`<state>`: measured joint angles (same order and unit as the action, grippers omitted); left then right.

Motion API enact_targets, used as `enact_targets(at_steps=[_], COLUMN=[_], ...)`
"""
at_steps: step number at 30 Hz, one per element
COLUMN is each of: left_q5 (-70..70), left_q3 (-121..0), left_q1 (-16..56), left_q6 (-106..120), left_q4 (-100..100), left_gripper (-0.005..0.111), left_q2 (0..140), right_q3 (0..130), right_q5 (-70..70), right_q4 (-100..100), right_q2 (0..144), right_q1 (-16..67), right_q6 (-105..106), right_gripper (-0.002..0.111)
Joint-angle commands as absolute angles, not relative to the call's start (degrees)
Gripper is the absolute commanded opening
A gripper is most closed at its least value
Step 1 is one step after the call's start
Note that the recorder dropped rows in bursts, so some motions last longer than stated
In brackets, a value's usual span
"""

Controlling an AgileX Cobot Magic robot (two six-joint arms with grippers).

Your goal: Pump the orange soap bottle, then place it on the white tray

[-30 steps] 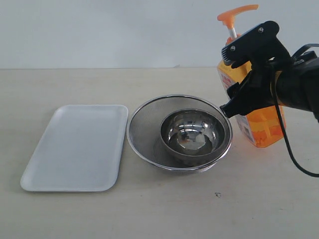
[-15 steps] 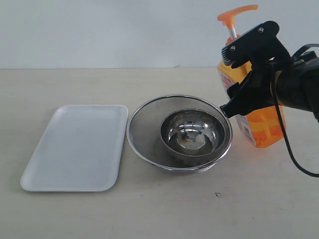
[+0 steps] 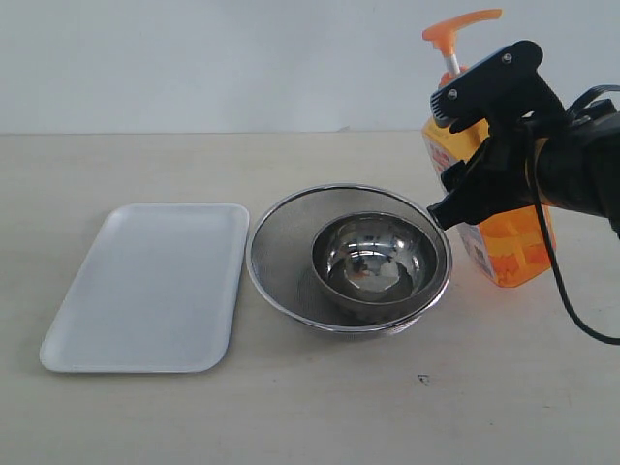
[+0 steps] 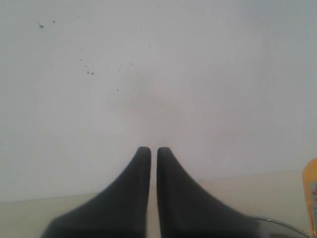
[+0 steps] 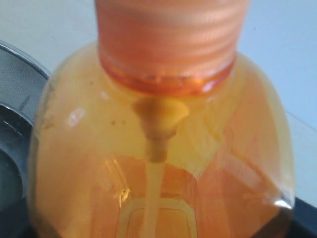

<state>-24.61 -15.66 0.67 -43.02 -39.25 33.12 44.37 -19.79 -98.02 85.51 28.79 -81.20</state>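
Note:
The orange soap bottle stands at the right of the table, slightly tilted, its orange pump head raised on a white stem. My right gripper reaches in from the right, one black finger on each side of the bottle's upper body, shut on it. In the right wrist view the bottle fills the frame. The white tray lies flat at the left with nothing on it. My left gripper is shut with nothing between its fingers, facing a pale wall; it does not show in the exterior view.
A round steel mesh strainer with a steel bowl inside sits between the tray and the bottle, close to the bottle's left side. The strainer's rim and a sliver of the bottle show at the left wrist view's edge.

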Motion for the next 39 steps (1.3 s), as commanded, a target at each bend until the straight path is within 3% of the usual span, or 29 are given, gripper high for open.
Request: enact_targets(at_steps=[1, 39], left_q5=[-30.2, -35.4], left_q3=[-18.1, -39.9], left_q1=[0.7, 0.7], left_q6=[-44.4, -64.4], left_q4=[-43.4, -69.4], left_gripper=[0.005, 0.005], left_q2=[37.8, 56.6], right_q3=[45.3, 45.3], right_q5=[-21.9, -21.8], right_q4=[-99.9, -99.9], right_q2=[84.7, 84.7], right_q1=[28.5, 28.5], right_q6=[-80.7, -80.7], right_gripper=[0.0, 0.0])
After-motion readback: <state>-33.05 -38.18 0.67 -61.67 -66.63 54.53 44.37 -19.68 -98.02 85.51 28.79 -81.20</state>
